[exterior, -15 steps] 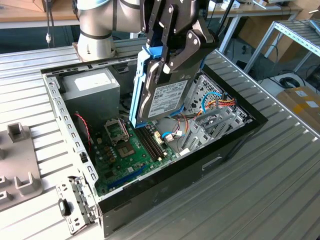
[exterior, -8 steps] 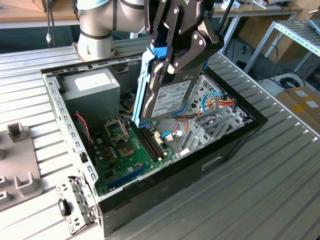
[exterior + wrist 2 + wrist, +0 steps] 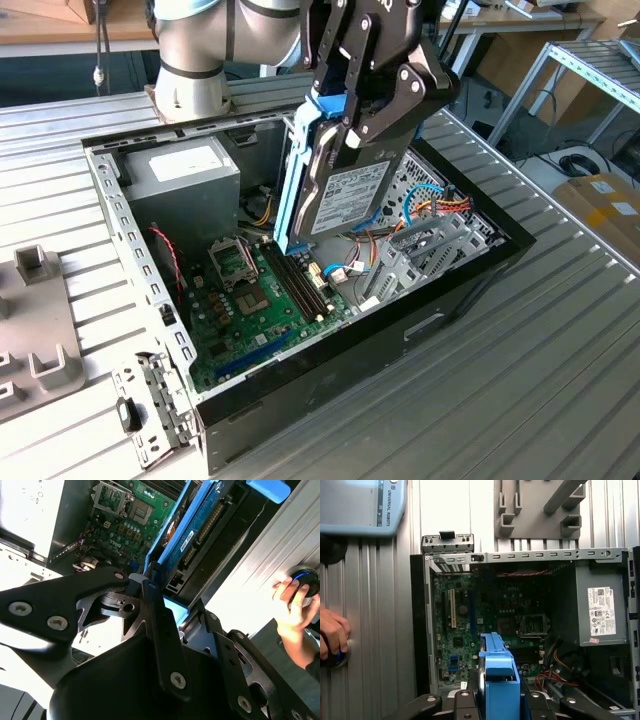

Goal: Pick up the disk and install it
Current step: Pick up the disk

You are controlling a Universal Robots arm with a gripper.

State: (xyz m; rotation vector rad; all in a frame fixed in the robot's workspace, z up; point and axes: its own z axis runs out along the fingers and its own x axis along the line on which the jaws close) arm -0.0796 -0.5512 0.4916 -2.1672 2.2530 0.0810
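Exterior view: black pincer (image 3: 352, 128) closed on the disk (image 3: 345, 200), fingers (image 3: 385, 115) pressed against its two broad faces near the upper end. Disk held on edge and leaning, white label turned toward the exterior view's right, blue frame (image 3: 290, 180) running down the side toward the exterior view's left. Hanging over the open computer case (image 3: 122, 225), above the green board (image 3: 250, 300) and just beside the grey drive cage (image 3: 432, 248). Lower end well above the board's long black slots, not touching them. Grey box (image 3: 185, 178) with a white sticker in the case corner nearest the arm's base (image 3: 195, 60). Red, orange and blue wires (image 3: 440, 205) next to the cage. Case lying flat around the middle of the ribbed metal surface (image 3: 500, 400), lid off. Grey holder block (image 3: 40, 335) and small metal bracket (image 3: 150, 410) resting on the surface toward the exterior view's left, the block apart from the case, the bracket just beside its corner.

Second wrist view: pincer (image 3: 172, 597) linkages up close, disk (image 3: 200, 530) seen from its circuit-board face with blue rails alongside. Person's hand (image 3: 295, 610) on a round knob (image 3: 306, 577) with a blue ring, well apart from the case.

First wrist view: disk (image 3: 497, 667) seen end-on, clamped between the two fingers (image 3: 464, 700), straight over the case interior. Hand (image 3: 332, 635) on the round knob, well apart from the case's black wall.
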